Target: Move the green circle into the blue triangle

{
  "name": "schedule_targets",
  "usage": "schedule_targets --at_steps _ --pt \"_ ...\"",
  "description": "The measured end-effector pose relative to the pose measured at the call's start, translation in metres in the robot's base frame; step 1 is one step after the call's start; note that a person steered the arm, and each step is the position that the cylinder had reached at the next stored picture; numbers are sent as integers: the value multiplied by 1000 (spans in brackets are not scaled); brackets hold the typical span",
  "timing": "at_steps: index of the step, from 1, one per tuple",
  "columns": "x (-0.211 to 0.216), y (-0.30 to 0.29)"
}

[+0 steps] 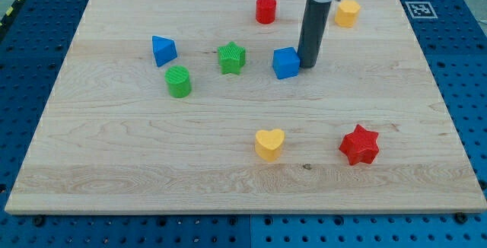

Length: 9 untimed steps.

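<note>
The green circle (179, 81) stands left of the board's middle. The blue triangle (163, 50) sits just above it and slightly left, a small gap apart. My tip (307, 65) rests on the board at the right side of a blue cube (286, 62), touching or nearly touching it. The tip is far to the right of the green circle, with a green star (231, 57) between them.
A red cylinder (265, 9) and a yellow hexagon (348, 12) sit near the top edge. A yellow heart (269, 144) and a red star (359, 144) sit in the lower right. The wooden board (114, 164) lies on a blue perforated table.
</note>
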<state>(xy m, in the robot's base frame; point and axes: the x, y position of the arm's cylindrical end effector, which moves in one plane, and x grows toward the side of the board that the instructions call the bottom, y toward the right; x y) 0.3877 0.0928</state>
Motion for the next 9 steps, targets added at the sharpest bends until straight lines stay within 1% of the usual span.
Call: schedule_targets --at_steps 1,2,3,4,5,7,8,9 --pt "6 -1" --pt "45 -3" --pt "48 -29" --pt "23 -85" --pt "23 -123" --pt "24 -143" --pt "31 -146" --pt "48 -144"
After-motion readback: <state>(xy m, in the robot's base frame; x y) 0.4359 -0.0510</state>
